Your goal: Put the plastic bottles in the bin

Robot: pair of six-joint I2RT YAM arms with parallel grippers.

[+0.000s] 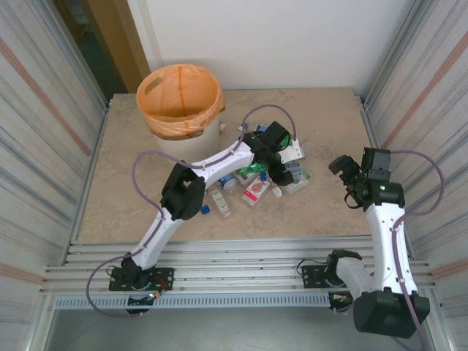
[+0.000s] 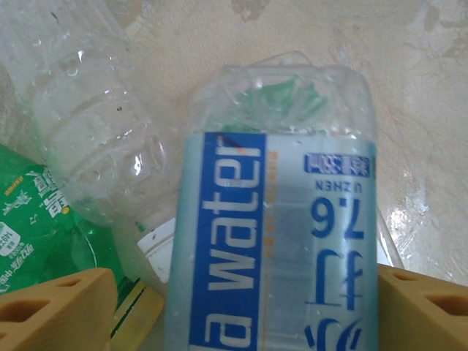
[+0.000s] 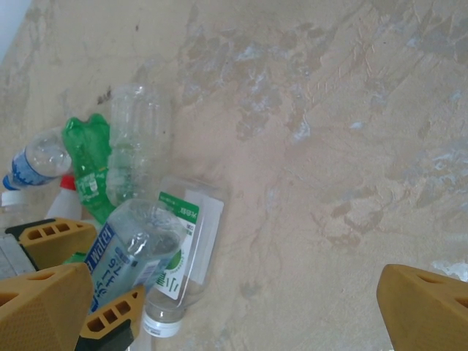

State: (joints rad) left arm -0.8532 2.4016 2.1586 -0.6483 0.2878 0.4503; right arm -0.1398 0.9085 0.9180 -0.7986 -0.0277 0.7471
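Observation:
Several crushed plastic bottles point(image 1: 256, 190) lie in a pile mid-table, right of the bin point(image 1: 216, 102), a white bucket lined with an orange bag. My left gripper point(image 1: 281, 164) reaches into the pile. In the left wrist view a clear bottle with a blue "water" label point(image 2: 270, 241) spans the gap between its yellow fingers point(image 2: 51, 307), and the left gripper point(image 2: 248, 307) is closing on it. The right wrist view shows that bottle point(image 3: 124, 252) tilted between those fingers. My right gripper point(image 1: 349, 183) hovers open to the right of the pile, with bare table between its fingers point(image 3: 44, 300).
A crushed green bottle point(image 3: 88, 157), a clear one point(image 3: 139, 139) and a bottle with a green-and-white label point(image 3: 191, 234) lie beside the blue-labelled one. Corrugated metal walls point(image 1: 44, 110) close in both sides. The left arm's cable point(image 1: 146, 157) loops over the table.

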